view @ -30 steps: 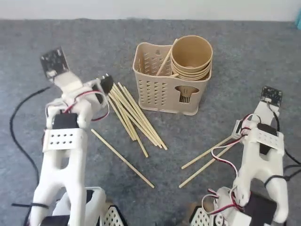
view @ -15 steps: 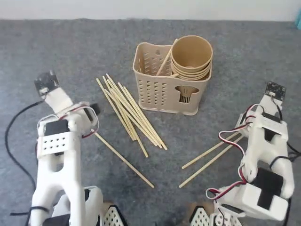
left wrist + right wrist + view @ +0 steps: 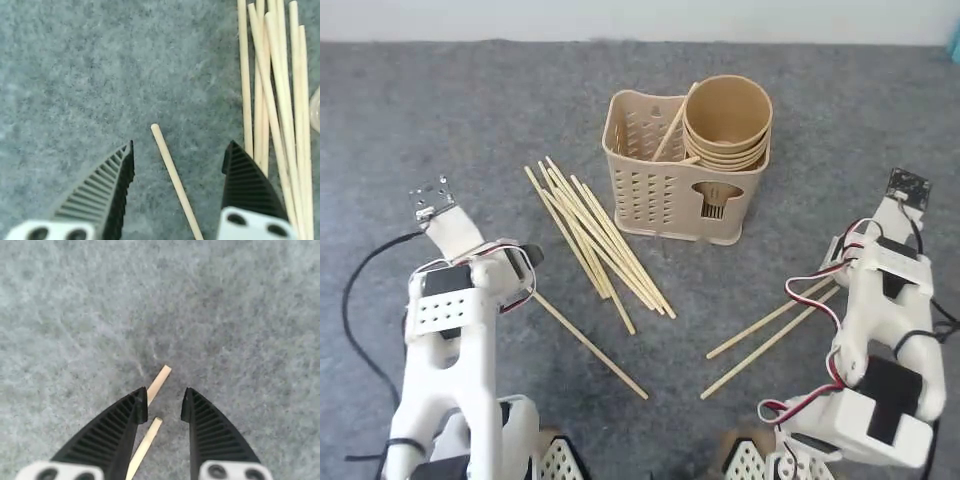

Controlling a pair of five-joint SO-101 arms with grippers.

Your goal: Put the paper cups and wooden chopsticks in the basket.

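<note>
Firstly, left gripper [image 3: 181, 145]: spread wide, one chopstick [image 3: 172, 170] between, untouched.
Right gripper [image 3: 165, 390]: slightly parted over two chopsticks [image 3: 159, 380].
High view: basket [image 3: 660, 195] holding paper cups [image 3: 728, 110], upper centre.

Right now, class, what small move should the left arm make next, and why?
Probably lower the left gripper and close it on the single chopstick: its end lies between the open jaws, apart from the bundle. The paper cups already sit in the basket.

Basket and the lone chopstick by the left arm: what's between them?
A pile of chopsticks, in the high view, lies between the basket and the lone chopstick.
</note>
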